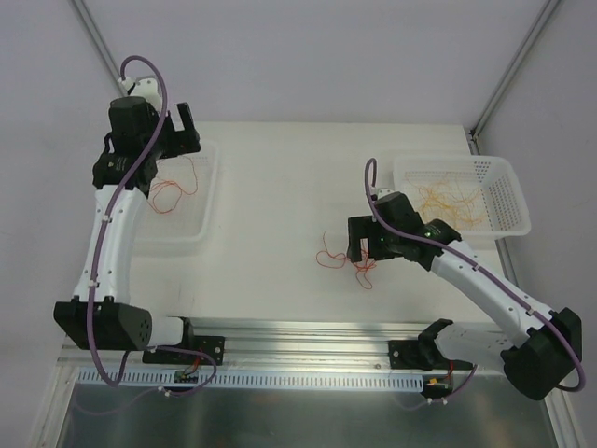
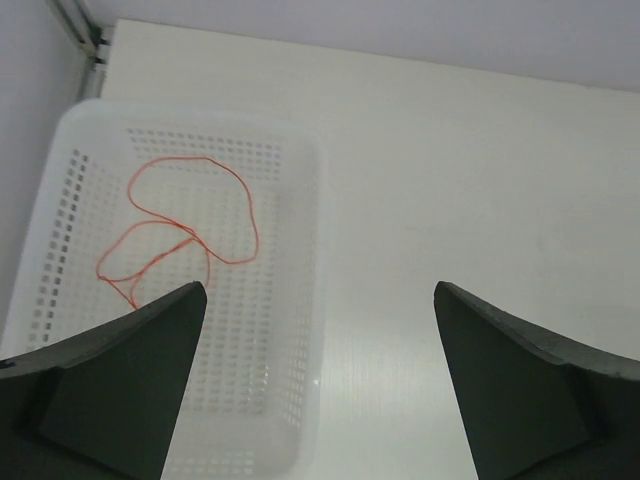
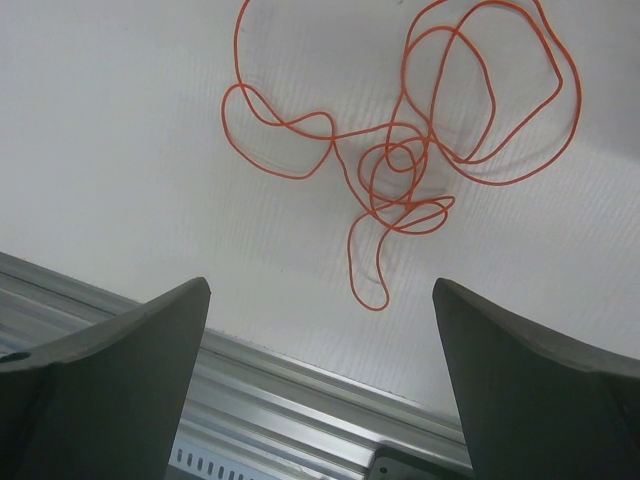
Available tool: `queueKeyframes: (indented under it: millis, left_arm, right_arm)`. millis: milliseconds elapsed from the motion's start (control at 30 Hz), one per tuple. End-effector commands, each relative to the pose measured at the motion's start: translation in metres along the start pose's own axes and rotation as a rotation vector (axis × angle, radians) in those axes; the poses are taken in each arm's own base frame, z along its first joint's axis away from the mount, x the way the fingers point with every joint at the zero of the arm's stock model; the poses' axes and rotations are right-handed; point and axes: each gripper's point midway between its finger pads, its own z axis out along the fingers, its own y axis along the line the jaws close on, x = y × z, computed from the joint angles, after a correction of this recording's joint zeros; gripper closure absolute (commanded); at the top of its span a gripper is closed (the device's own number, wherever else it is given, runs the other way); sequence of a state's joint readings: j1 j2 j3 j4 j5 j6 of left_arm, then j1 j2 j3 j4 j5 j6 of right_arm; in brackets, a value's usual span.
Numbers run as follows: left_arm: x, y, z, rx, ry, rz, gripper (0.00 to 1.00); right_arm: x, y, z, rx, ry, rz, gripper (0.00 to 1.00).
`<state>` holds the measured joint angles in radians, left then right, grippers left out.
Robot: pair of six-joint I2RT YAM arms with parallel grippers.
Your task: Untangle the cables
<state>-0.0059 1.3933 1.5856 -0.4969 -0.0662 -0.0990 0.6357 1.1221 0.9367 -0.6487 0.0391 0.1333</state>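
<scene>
A small tangle of red-orange cables (image 1: 362,269) lies on the white table just in front of my right gripper (image 1: 360,245). In the right wrist view its loops and knot (image 3: 398,150) lie beyond the gripper (image 3: 321,285), which is open, empty and above the table. One red-orange cable (image 1: 171,193) lies loose in the left basket (image 1: 201,224). It also shows in the left wrist view (image 2: 190,236). My left gripper (image 1: 187,126) is open and empty, raised over that basket's far right rim (image 2: 310,250).
A white perforated basket (image 1: 508,196) at the right holds several yellow-orange cables (image 1: 452,201). A metal rail (image 1: 308,331) runs along the table's near edge, also seen in the right wrist view (image 3: 300,400). Frame posts stand at the back corners.
</scene>
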Motion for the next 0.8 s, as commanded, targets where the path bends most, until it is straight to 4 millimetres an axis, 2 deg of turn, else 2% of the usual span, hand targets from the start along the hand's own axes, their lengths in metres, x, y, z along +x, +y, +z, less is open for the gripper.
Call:
queueKeyframes:
  millis: [0, 100, 133, 167, 233, 267, 333, 367, 400, 467, 500, 567, 600, 667, 767]
  left_arm:
    - [0.027, -0.049, -0.035, 0.287, 0.049, -0.089, 0.01]
    - [0.064, -0.069, -0.053, 0.416, 0.139, -0.157, 0.01]
    - [0.074, -0.072, -0.056, 0.435, 0.160, -0.167, 0.01]
    - [0.095, -0.080, -0.065, 0.466, 0.197, -0.164, 0.01]
    - [0.117, -0.090, -0.073, 0.485, 0.233, -0.154, 0.01]
    - [0.140, -0.102, -0.083, 0.520, 0.273, -0.131, 0.01]
    - [0.165, -0.117, -0.093, 0.544, 0.318, -0.106, 0.01]
    - [0.185, -0.120, -0.097, 0.549, 0.355, -0.094, 0.01]
    - [0.199, -0.134, -0.107, 0.579, 0.396, -0.092, 0.01]
    - [0.227, -0.140, -0.112, 0.583, 0.465, -0.098, 0.01]
    - [0.238, -0.149, -0.120, 0.603, 0.496, -0.092, 0.01]
    - [0.259, -0.151, -0.122, 0.583, 0.536, -0.070, 0.01]
    - [0.268, -0.158, -0.128, 0.598, 0.561, -0.060, 0.01]
    - [0.277, -0.161, -0.129, 0.588, 0.576, -0.054, 0.01]
    - [0.285, -0.171, -0.126, 0.573, 0.577, -0.057, 0.01]
  right_arm:
    - [-0.014, -0.012, -0.006, 0.054, -0.035, 0.030, 0.00]
    - [-0.015, -0.022, -0.002, 0.065, -0.032, 0.079, 0.00]
    - [-0.015, -0.025, -0.002, 0.074, -0.032, 0.092, 0.00]
    - [-0.014, -0.029, 0.001, 0.080, -0.031, 0.107, 0.00]
    - [-0.009, -0.037, 0.007, 0.099, -0.012, 0.143, 0.00]
    - [-0.009, -0.039, 0.010, 0.099, -0.011, 0.153, 0.02]
    - [-0.001, -0.044, 0.019, 0.105, 0.022, 0.185, 0.04]
    - [-0.002, -0.046, 0.024, 0.106, 0.018, 0.197, 0.07]
    - [0.002, -0.048, 0.030, 0.108, 0.035, 0.220, 0.09]
    - [0.009, -0.050, 0.041, 0.111, 0.049, 0.233, 0.14]
    - [0.010, -0.051, 0.045, 0.115, 0.056, 0.236, 0.16]
    - [0.017, -0.053, 0.059, 0.120, 0.082, 0.250, 0.22]
    - [0.018, -0.053, 0.063, 0.122, 0.086, 0.252, 0.24]
    - [0.024, -0.055, 0.075, 0.129, 0.101, 0.271, 0.29]
    - [0.029, -0.056, 0.084, 0.137, 0.111, 0.300, 0.30]
